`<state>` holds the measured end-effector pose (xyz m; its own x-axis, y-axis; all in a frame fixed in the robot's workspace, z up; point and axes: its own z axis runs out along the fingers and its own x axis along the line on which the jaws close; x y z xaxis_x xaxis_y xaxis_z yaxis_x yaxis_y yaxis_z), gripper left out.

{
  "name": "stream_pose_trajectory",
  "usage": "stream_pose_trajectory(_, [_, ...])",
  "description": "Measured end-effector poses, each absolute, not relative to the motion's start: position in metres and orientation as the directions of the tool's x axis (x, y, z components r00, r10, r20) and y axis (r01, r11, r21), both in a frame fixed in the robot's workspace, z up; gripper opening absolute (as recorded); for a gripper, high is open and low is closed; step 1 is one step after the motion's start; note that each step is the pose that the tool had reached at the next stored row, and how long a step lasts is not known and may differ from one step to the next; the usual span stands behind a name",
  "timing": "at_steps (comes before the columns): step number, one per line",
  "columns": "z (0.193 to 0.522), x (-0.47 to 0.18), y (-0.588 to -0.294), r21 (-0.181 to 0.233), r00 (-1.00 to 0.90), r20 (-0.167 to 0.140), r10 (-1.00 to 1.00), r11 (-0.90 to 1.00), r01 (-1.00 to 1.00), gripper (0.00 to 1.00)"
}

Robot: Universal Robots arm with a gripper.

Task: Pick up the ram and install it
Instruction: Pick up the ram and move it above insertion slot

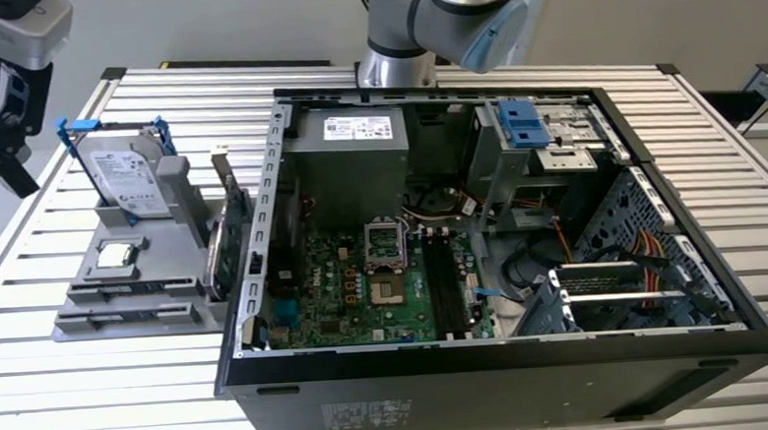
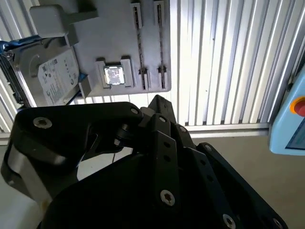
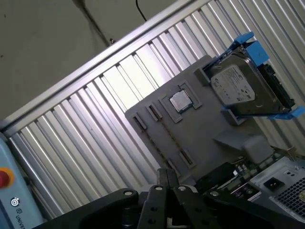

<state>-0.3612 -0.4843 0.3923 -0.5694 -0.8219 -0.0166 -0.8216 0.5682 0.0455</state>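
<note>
My gripper [image 1: 0, 166] hangs high at the exterior view's left, above the table's edge and beside the grey parts holder [image 1: 74, 325]. In both wrist views its black fingertips [image 3: 167, 175] [image 2: 159, 101] meet in a point, shut, with nothing showing between them. The holder's two narrow grooves [image 3: 164, 138] [image 2: 140, 43] each hold a thin memory stick. The long dark strips are the memory slots of the motherboard [image 1: 348, 286] inside the open computer case [image 1: 497, 367].
On the holder stand a hard drive in a blue frame [image 1: 130, 179] [image 3: 240, 88], a small square processor chip [image 1: 117, 255] [image 2: 114, 75] and an upright green card [image 1: 234, 233]. The arm's base [image 1: 396, 67] rises behind the case. A light blue box with a red button [image 2: 290, 124] sits off the table.
</note>
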Motion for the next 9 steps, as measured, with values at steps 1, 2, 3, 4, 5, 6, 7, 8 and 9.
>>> stream_pose_trajectory(1, [0.3923,-0.3612,-0.4843,0.045,-0.566,-0.017,-0.824,0.565,-0.824,0.00])
stream_pose_trajectory(2, [0.3924,-0.3611,-0.4843,0.045,-0.563,-0.017,-0.826,0.562,-0.826,0.00])
stream_pose_trajectory(3, [0.3925,-0.3611,-0.4843,0.045,-0.561,-0.017,-0.828,0.560,-0.827,0.00])
stream_pose_trajectory(4, [0.3925,-0.3611,-0.4843,0.045,-0.559,-0.017,-0.829,0.558,-0.829,0.00])
stream_pose_trajectory(5, [0.3925,-0.3611,-0.4843,0.045,-0.558,-0.017,-0.829,0.557,-0.829,0.00])
stream_pose_trajectory(6, [0.3926,-0.3611,-0.4843,0.045,-0.558,-0.017,-0.829,0.557,-0.829,0.00])
stream_pose_trajectory(7, [0.3926,-0.3612,-0.4843,0.045,-0.558,-0.017,-0.829,0.557,-0.829,0.00])
stream_pose_trajectory(8, [0.3926,-0.3611,-0.4843,0.045,-0.558,-0.017,-0.830,0.557,-0.829,0.00])
stream_pose_trajectory(9, [0.3926,-0.3612,-0.4843,0.046,-0.558,-0.017,-0.830,0.557,-0.829,0.00])
